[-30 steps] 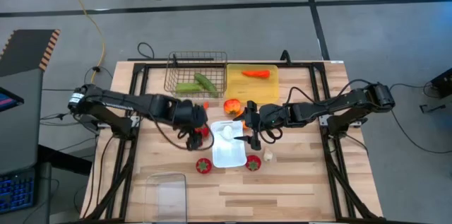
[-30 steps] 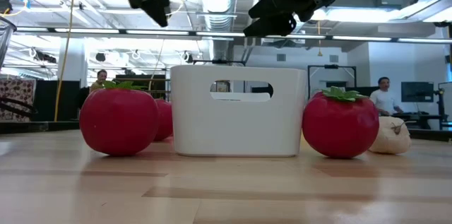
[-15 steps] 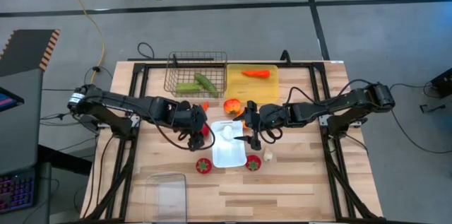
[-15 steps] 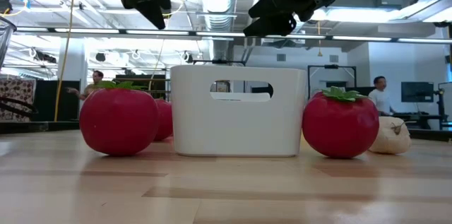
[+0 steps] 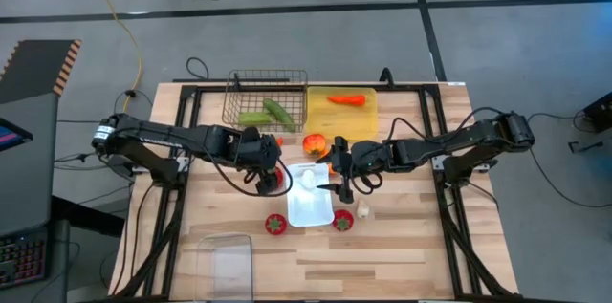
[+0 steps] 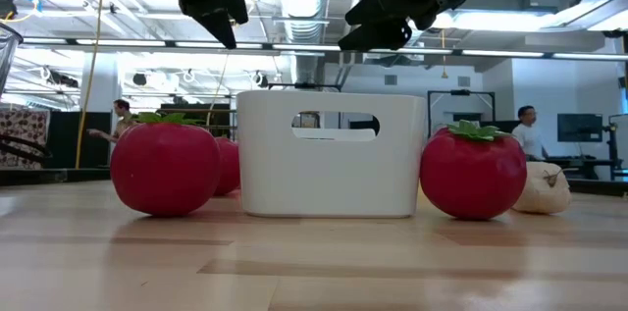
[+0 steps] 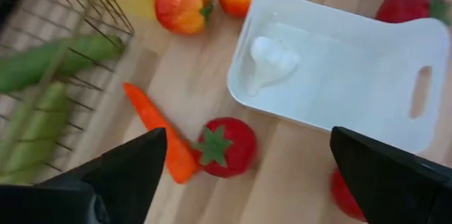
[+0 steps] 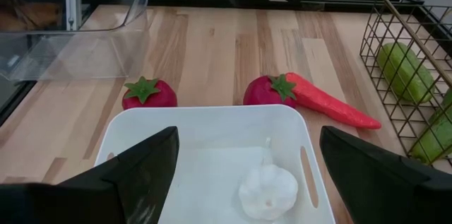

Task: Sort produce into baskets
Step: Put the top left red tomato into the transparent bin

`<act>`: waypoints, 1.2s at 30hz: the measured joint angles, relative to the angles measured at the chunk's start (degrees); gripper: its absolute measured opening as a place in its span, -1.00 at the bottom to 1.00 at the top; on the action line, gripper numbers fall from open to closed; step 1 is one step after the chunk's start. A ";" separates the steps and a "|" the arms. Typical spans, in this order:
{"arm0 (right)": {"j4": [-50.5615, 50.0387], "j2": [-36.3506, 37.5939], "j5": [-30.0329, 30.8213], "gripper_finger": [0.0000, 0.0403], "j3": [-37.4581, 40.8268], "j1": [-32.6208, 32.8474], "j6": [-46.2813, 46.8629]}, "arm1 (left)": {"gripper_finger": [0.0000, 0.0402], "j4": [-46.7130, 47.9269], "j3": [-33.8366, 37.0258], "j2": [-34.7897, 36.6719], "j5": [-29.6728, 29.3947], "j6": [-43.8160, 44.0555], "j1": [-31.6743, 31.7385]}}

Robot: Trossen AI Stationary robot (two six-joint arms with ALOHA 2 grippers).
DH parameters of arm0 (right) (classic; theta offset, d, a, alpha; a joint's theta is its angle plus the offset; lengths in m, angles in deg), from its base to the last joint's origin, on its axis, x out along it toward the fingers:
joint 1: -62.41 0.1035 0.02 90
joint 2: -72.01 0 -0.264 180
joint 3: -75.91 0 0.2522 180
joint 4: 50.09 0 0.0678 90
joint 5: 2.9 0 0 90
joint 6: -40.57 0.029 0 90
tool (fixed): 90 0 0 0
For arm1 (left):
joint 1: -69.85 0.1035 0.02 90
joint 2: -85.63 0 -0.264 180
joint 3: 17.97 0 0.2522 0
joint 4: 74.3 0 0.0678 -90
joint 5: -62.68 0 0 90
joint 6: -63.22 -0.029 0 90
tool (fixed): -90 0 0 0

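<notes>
Red tomato [image 7: 224, 148] lies beneath the wide-open, empty left gripper [image 7: 247, 171], evidently poised for a pickup toward sorting.

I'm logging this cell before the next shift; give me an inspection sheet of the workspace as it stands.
Surface: wooden table, on a dark frame.
Job's things: two cucumbers in the wire basket; one carrot on the yellow tray; one garlic bulb in the white tray; clear tub holds nothing; second carrot, three red fruits, two peppers and another garlic loose on the table.
Clutter: nothing seen.
Grippers: left gripper open above a red fruit; right gripper open over the white tray.
Cables: yellow cable on the floor.
Surroundings: people in the room behind.
</notes>
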 joint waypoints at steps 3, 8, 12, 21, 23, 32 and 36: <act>-0.02 0.00 -0.02 0.85 0.00 0.00 0.00 | 0.98 0.02 0.00 0.00 -0.88 -1.67 0.00; -0.17 0.00 -0.01 0.85 0.00 0.00 0.00 | 0.99 0.00 -0.02 0.00 -0.94 -3.60 -0.81; -0.24 -0.02 -0.02 0.85 0.00 0.00 0.00 | 0.99 0.03 -0.02 0.00 -1.00 -3.78 -1.01; -0.27 -0.03 -0.01 0.85 0.00 0.00 0.00 | 0.99 1.25 -0.13 -4.01 -2.19 -3.53 -0.85; -0.07 -0.04 -0.02 0.85 0.02 0.09 0.00 | 0.99 1.97 -0.09 -6.46 -1.93 -3.81 -0.85; -0.22 -0.04 -0.07 0.85 0.02 0.11 0.00 | 0.99 2.90 -0.04 -15.39 0.29 -7.68 0.31; -0.23 -0.04 -0.07 0.85 0.02 0.11 0.00 | 0.98 2.57 -0.04 -17.69 0.97 -10.05 0.66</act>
